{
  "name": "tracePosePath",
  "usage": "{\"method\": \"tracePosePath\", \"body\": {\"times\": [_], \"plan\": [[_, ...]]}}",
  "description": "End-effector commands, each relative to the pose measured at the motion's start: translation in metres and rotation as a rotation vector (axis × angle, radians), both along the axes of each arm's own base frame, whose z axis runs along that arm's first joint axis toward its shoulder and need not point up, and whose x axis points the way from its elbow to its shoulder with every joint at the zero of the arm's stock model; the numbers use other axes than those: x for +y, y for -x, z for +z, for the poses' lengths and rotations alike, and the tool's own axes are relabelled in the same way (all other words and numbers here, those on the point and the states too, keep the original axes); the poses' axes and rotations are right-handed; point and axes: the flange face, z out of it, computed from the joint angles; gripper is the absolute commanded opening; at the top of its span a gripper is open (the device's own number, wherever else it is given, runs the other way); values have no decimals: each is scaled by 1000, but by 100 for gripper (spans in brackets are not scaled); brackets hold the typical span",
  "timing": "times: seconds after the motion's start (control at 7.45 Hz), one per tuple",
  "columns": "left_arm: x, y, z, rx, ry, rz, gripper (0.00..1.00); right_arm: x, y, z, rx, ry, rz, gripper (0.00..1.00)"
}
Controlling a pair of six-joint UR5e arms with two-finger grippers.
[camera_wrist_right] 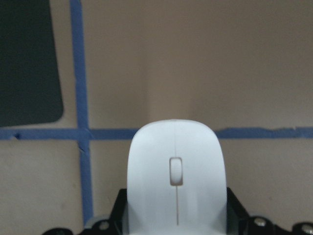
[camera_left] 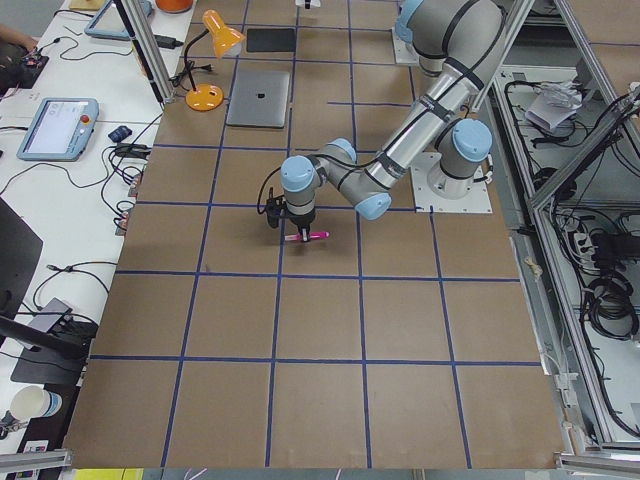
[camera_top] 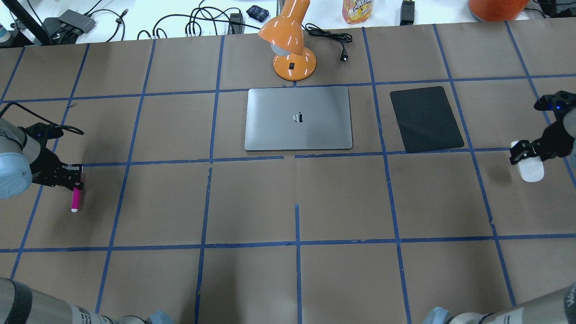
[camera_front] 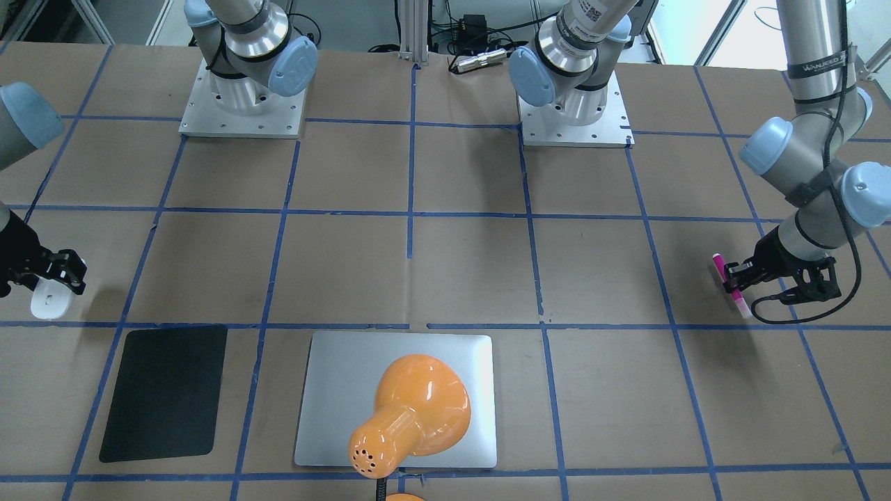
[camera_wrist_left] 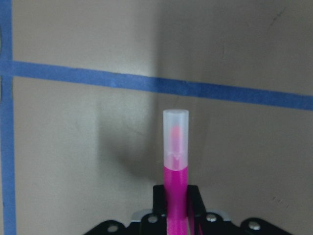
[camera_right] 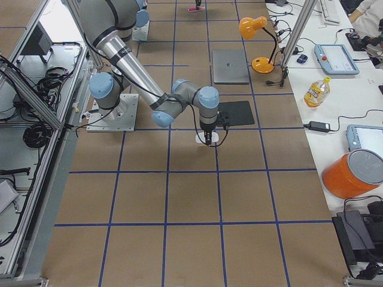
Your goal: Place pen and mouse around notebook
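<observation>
At the table's far left my left gripper [camera_top: 75, 178] is shut on the middle of the magenta pen [camera_top: 75, 199]. In the left wrist view the pen [camera_wrist_left: 175, 161] sticks out past the fingers, its pale cap forward, its shadow falling apart from it. Far to the right, my right gripper [camera_top: 524, 155] is shut on the white mouse [camera_top: 531, 171]. The right wrist view shows the mouse [camera_wrist_right: 176, 171] clamped between the jaws. The silver notebook [camera_top: 298, 135] lies flat at the table's middle far side, well away from both grippers.
An orange desk lamp [camera_top: 288, 40] stands just behind the notebook, its head leaning over it. A black mat [camera_top: 426, 119] lies right of the notebook, close to the right gripper. Blue tape lines grid the brown table. Cables and a bottle sit beyond the far edge.
</observation>
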Motion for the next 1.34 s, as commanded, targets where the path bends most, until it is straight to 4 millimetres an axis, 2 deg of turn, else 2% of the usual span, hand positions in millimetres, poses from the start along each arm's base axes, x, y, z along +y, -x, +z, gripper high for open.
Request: {"method": "tracePosePath", "body": {"times": [0.0, 0.27, 0.4, 0.67, 0.94, 1.21], "plan": [[-22, 40, 20, -34, 7, 102, 0, -70, -78, 5, 1, 25, 6, 64], [-41, 120, 36, -35, 43, 206, 0, -123, -136, -1, -11, 18, 37, 64], [-48, 165, 41, -19, 61, 257, 0, -136, -155, -10, -19, -3, 48, 65], [-50, 257, 38, 12, 63, 475, 0, -135, -156, -26, -27, -35, 49, 66], [-42, 326, 33, 14, 56, 570, 0, -133, -155, -45, -27, -70, 47, 70], [-32, 388, 31, 60, 48, 724, 0, -133, -156, -51, -30, -76, 45, 75]]}}
